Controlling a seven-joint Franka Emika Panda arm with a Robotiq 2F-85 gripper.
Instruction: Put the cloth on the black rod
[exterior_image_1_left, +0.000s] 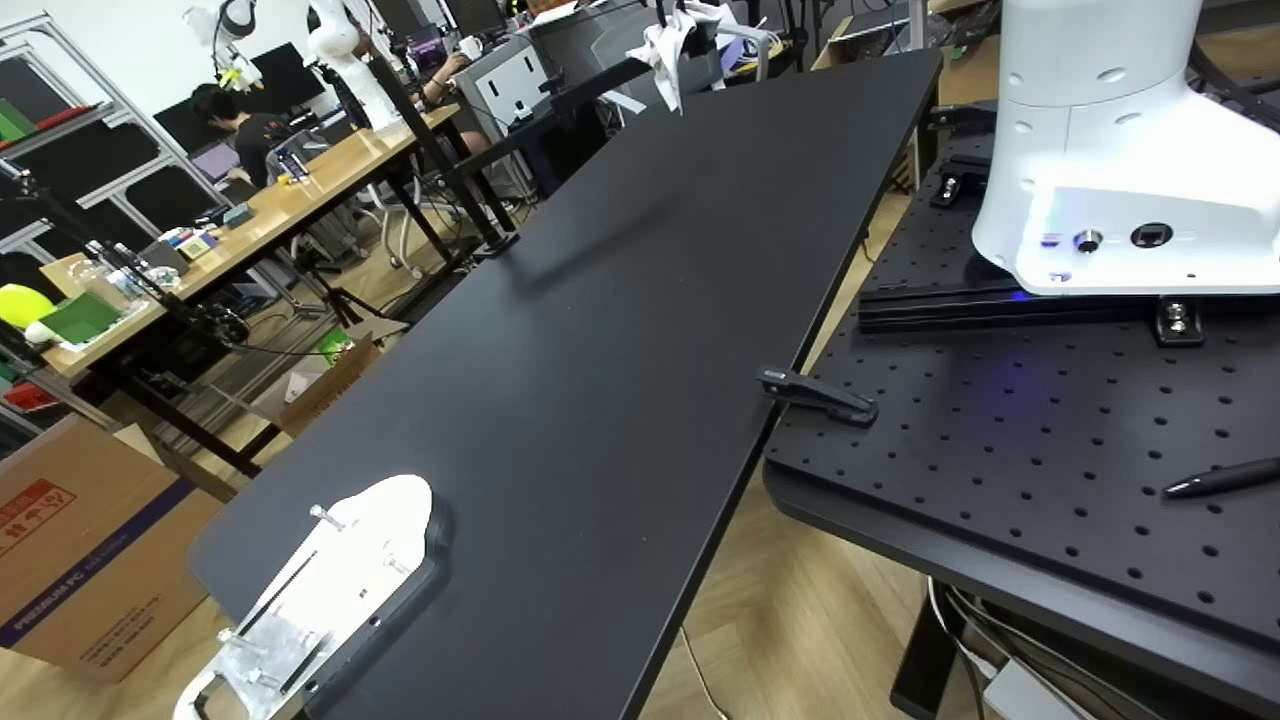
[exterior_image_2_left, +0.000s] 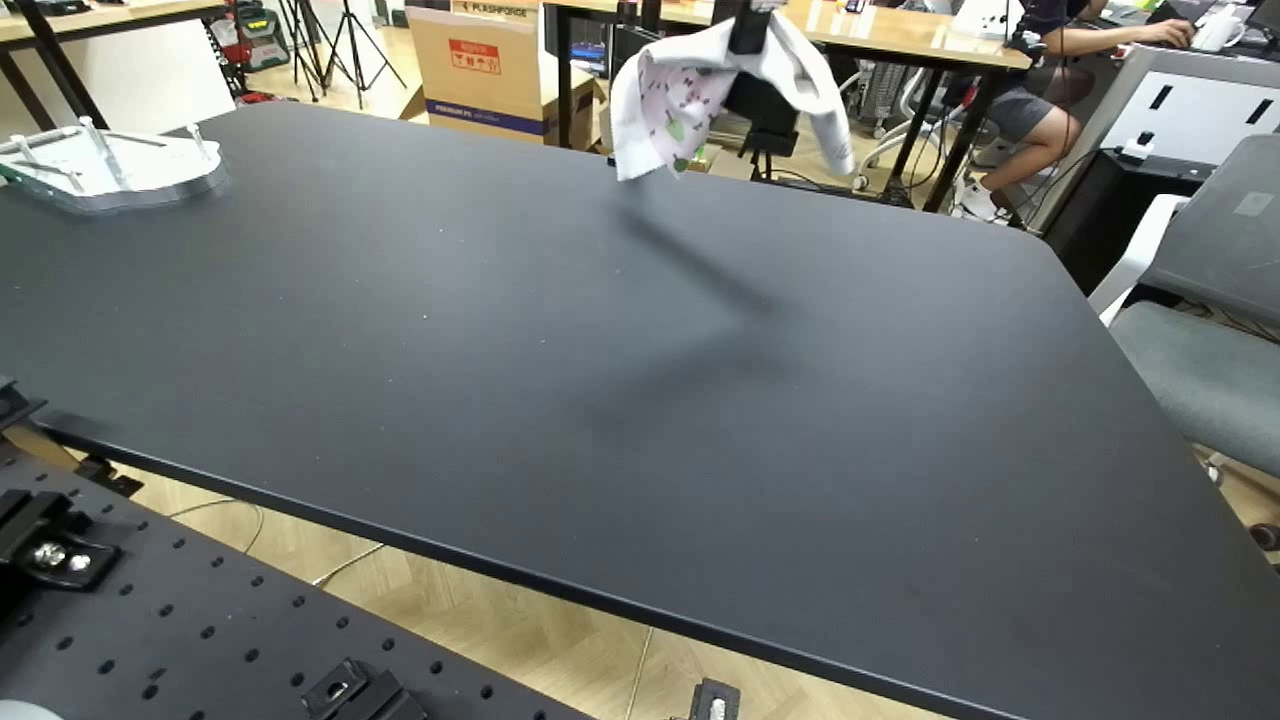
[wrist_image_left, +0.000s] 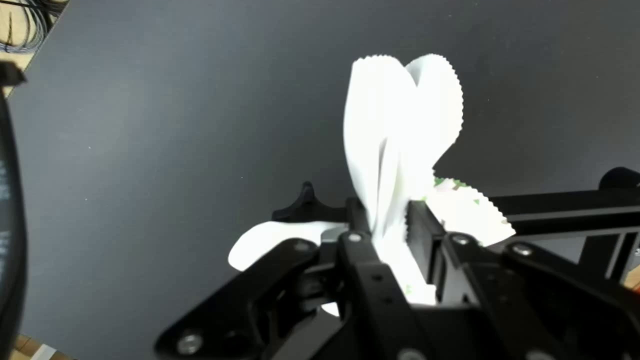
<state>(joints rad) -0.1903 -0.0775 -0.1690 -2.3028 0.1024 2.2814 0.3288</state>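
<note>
Behind tool (wrist_image_left: 389, 220) and cloth (wrist_image_left: 400, 120), rod (wrist_image_left: 565, 202), partly hidden.

White printed cloth (exterior_image_2_left: 672, 105) bunched, hanging at black rod (exterior_image_1_left: 600, 86); held between gripper fingers, contact with rod unclear.

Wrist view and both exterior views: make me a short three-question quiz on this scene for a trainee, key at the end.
1. Multiple choice: which colour shows in the print on the cloth? (a) orange (b) green (c) bright blue
2. True or false: the cloth lies spread out flat.
3. Fill in: in an exterior view, the large cardboard box reads "... PC".

Key: 1. b. 2. False; it hangs bunched between the fingers of the gripper, by the black rod. 3. PREMIUM.
</note>
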